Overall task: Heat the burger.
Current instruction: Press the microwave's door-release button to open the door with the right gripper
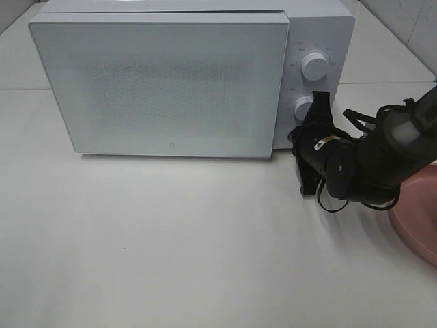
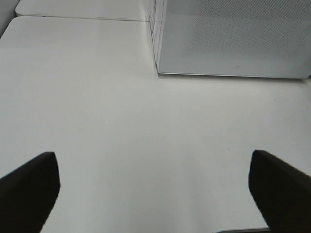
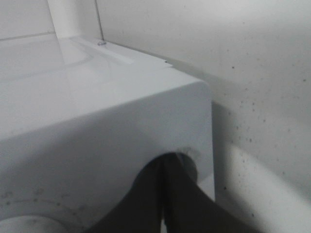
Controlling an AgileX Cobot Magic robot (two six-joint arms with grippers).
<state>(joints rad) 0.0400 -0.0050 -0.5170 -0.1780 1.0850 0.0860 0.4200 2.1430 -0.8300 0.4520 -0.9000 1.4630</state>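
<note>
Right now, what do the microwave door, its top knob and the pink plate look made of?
The microwave door: pale grey, fine dotted mesh, faint sheen; probably glass or plastic. The top knob: smooth white, likely plastic. The pink plate: matte pink rim, plastic or ceramic, unclear which.

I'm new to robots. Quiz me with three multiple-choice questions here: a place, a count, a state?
1. Where is the right claw? A on the pink plate; B at the microwave's lower knob; C on top of the microwave.
2. How many knobs has the microwave? A one; B two; C four.
3. How is the left claw? A open; B shut; C gripping a cup.
Answers: B, its tips sit at that knob; B, an upper knob sits above the lower; A, its fingers stand wide apart over the table.
</note>
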